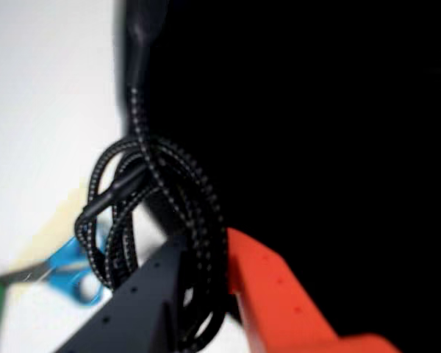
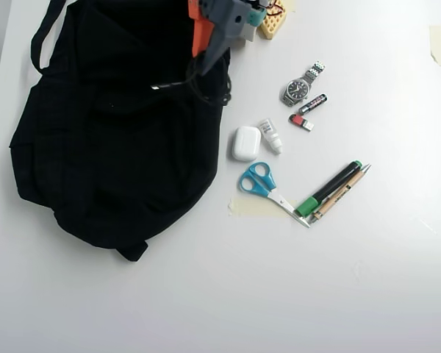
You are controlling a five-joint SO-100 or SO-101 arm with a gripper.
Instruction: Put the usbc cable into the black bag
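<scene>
USB-C cable (image 1: 158,220) hung as a braided black coil at lower centre of the wrist view, clamped between the pincer's two fingers — the black finger (image 1: 143,301) at lower left, the orange finger (image 1: 279,294) at lower right. Gripper (image 1: 202,276) was closed down on the coil's strands; no gap showed beyond the cable's own thickness. One plug end (image 1: 106,195) stuck out toward the left of the loops, another length ran up to the top of the frame.

Judgement on the step: carrying the coil over the bag to let it go. To do it well, bring the coil fully over the dark fabric before opening, low enough that the loops drop inside, not on the rim. The loose ends look springy and could snag on the edge or drag the coil back out.

Behind the coil, at lower left of the wrist view, blue-handled scissors (image 1: 73,268) lay blurred on the white table (image 1: 37,110). Black bag (image 1: 331,147) filled the whole right side of that view.

In the overhead view the gripper (image 2: 198,62) sat at upper centre, over the bag's (image 2: 110,147) right edge — the cable (image 2: 206,81) dangling there, a silver-tipped plug (image 2: 162,86) pointing left across the fabric. Whether an opening lay below, could not tell.
</scene>
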